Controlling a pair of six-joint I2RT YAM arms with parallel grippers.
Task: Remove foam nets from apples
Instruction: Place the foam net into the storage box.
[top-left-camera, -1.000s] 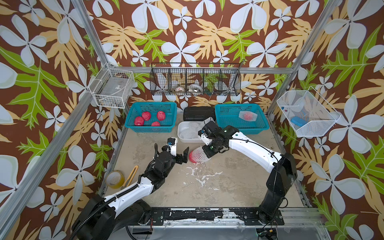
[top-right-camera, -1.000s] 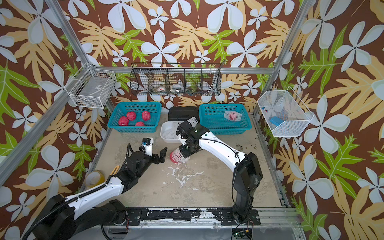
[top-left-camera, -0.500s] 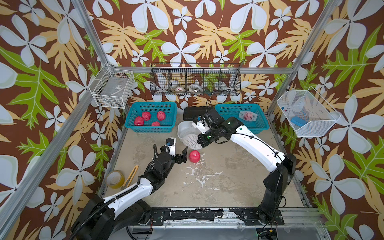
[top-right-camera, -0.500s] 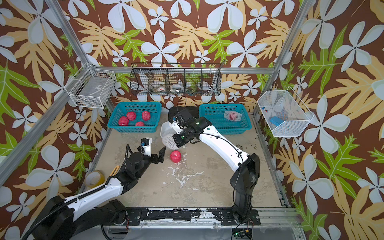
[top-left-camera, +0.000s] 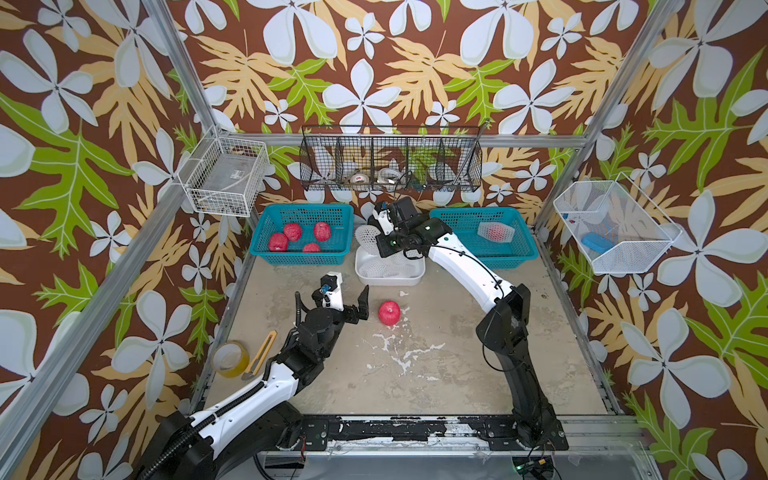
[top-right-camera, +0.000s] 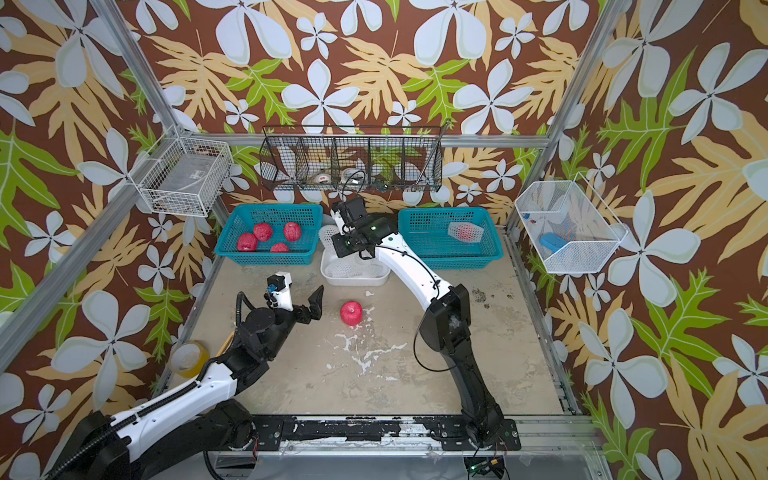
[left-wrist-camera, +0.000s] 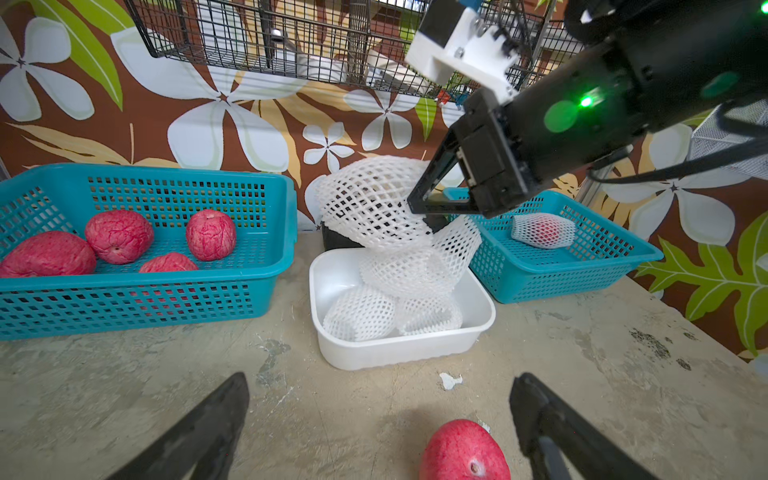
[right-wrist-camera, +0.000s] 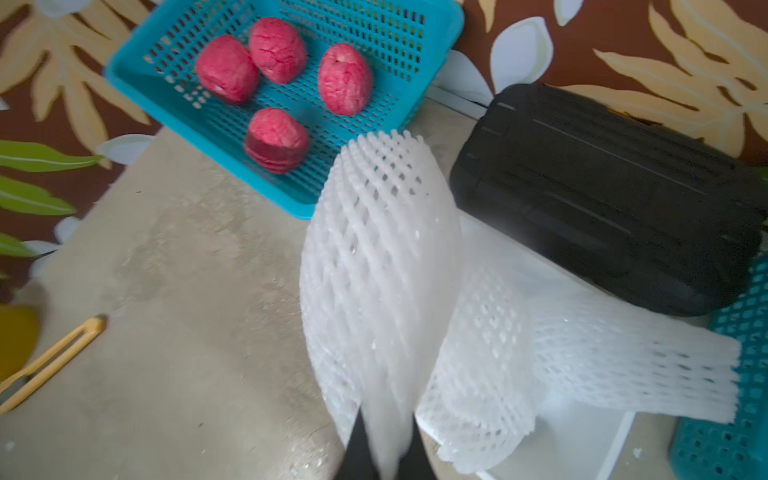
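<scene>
A bare red apple (top-left-camera: 389, 312) lies on the table, just off one finger of my left gripper (left-wrist-camera: 381, 380), which is open and empty. My right gripper (right-wrist-camera: 381, 451) is shut on an empty white foam net (right-wrist-camera: 380, 270) and holds it hanging above the white tray (top-left-camera: 417, 279). Several more empty nets (left-wrist-camera: 361, 318) are piled in that tray. The left blue basket (top-left-camera: 266, 253) holds several bare apples (top-left-camera: 292, 231). One apple still in its net (top-left-camera: 495, 232) lies in the right blue basket (top-left-camera: 515, 255).
A black case (right-wrist-camera: 602, 187) sits behind the tray, against the back wall. A tape roll (top-left-camera: 230, 358) and a yellow tool (top-left-camera: 262, 347) lie at the table's left edge. White worn patches mark the middle. Wire baskets (top-left-camera: 390, 164) hang on the walls.
My right gripper pulled the net off the apple beside the left gripper and carried it back over the tray. The apple stayed on the table. The left arm barely moved.
</scene>
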